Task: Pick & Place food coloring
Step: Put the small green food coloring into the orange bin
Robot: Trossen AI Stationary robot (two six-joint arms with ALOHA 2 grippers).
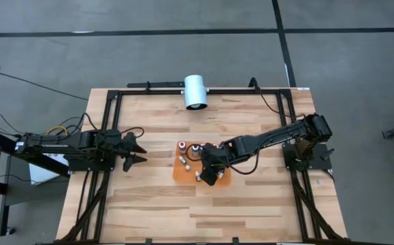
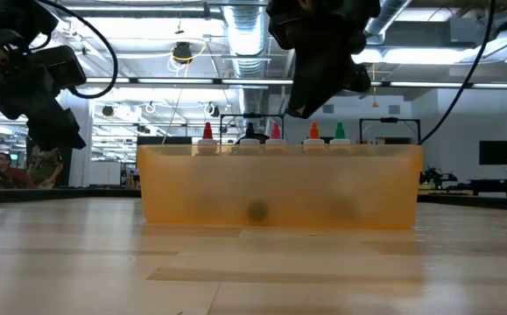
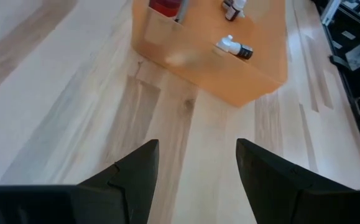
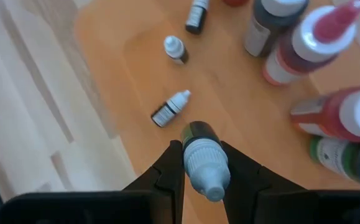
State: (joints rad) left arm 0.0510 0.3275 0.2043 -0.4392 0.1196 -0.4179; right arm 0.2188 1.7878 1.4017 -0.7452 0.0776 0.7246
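right gripper (image 4: pixel 203 163): above the orange tray (image 1: pixel 182 175), fingers clamped on a small white-capped bottle (image 4: pixel 203 160) of food coloring, cap pointing back toward the wrist camera
held bottle: dark body, lifted clear of the tray floor, over its near-right part in the high view
left gripper (image 3: pixel 196 171): parked over bare wood on the table's left side, well apart from the tray, fingers half open, nothing between them
table (image 1: pixel 149 211): pale wood planks, tray near its middle
white cylinder (image 1: pixel 196 92): at the far edge, away from the work

risk, slip: grip sits close to the bottle's neck, so the smooth round body could pivot or slide out during a move
risk, knock: larger bottles (image 4: pixel 304 53) crowd one side of the tray; a low swing that way could topple them
risk, release: a drop from this height would likely roll the bottle on landing, perhaps against the two lying ones
risk, tray: light plastic wall, could be shoved by a finger on descent

count, small bottles loose on tray floor: three in the right wrist view, two lying, one upright (image 4: pixel 175 48)
count, small bottles held: one
count, larger bottles: at least five, partly cut off, exact number unclear
count, coloured tips over the tray wall in the low view: red, pink, orange, green
count, arms: two
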